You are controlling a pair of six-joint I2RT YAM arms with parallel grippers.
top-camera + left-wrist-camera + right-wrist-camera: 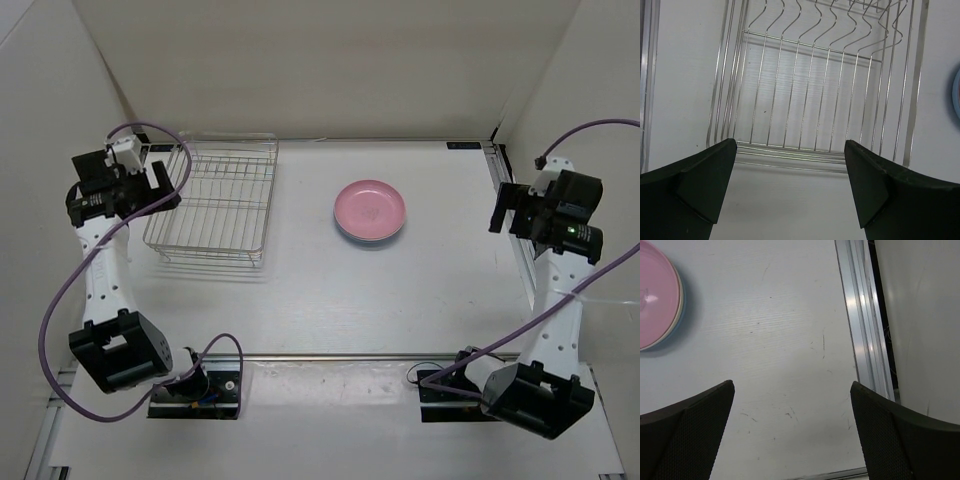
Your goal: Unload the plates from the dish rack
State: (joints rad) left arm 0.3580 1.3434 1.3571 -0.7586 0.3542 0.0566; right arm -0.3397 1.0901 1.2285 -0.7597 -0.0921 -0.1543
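**Both arms standing clear of an unloaded dish rack; plates stacked mid-table.**

The left end effector [790, 145] is hanging released, its jaws spread wide and gripping nothing, just outside the near-left rim of the dish rack [212, 195], whose wire grid is showing no plate in any slot. The right end effector [792, 384] is likewise released and empty, hovering over bare table [420, 290] near the right-hand rail. Well apart from both, the three plates are lying in one stack right of the rack: the pink plate [370, 208] on top, with the rims of the cream plate [674, 325] and the light blue plate [957, 95] peeking out beneath. The unloading is judged complete. Any closing move is best made by lifting each arm straight away, avoiding snagging the rack wires or nudging the stack.
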